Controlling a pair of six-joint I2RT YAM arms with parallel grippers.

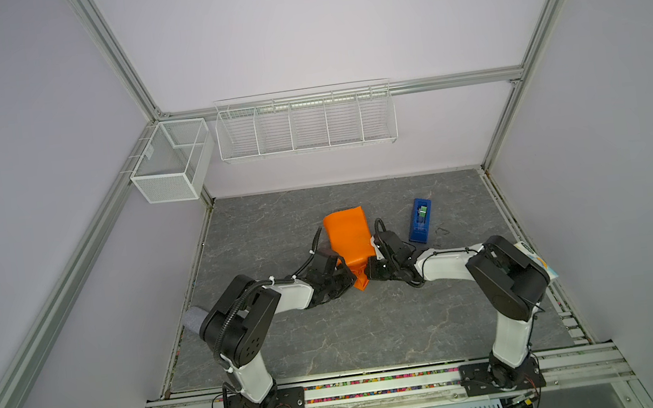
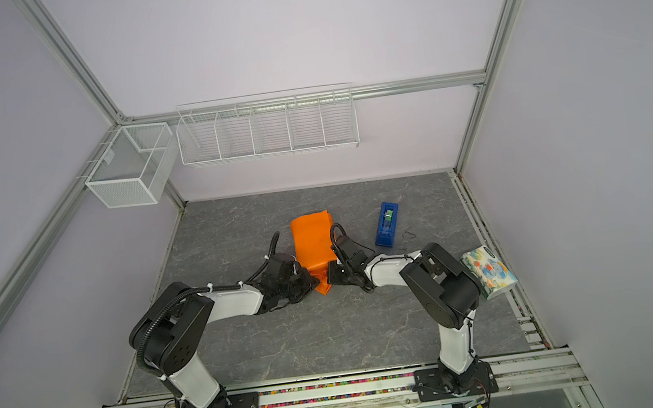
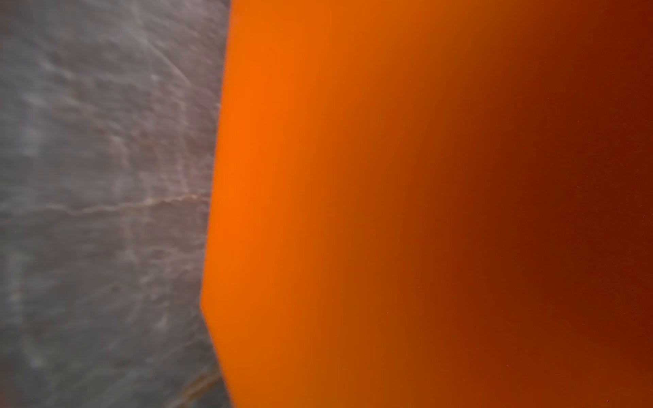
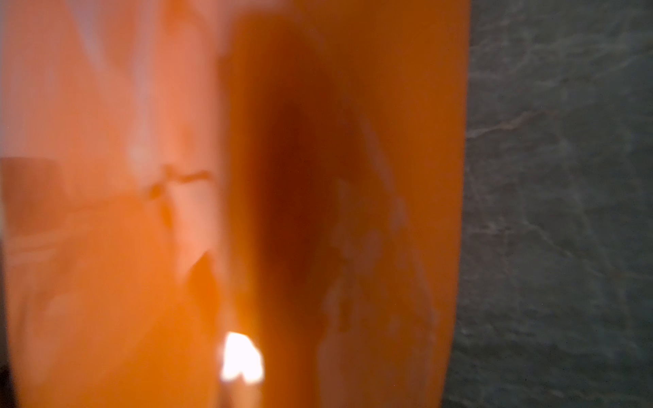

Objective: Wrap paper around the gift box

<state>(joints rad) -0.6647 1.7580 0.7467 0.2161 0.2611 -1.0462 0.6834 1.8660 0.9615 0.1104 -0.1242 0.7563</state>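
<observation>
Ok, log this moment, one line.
paper: folded over | left gripper: shut on its near end | right gripper: shut on same end | tape dispenser: right of paper

A blue tape dispenser [image 1: 420, 220] lies on the grey marbled table [image 1: 352, 336], a patterned packet [image 2: 489, 272] at its right edge; a white wire rack [image 1: 305, 121] and mesh basket [image 1: 171, 162] hang on the walls behind.
</observation>
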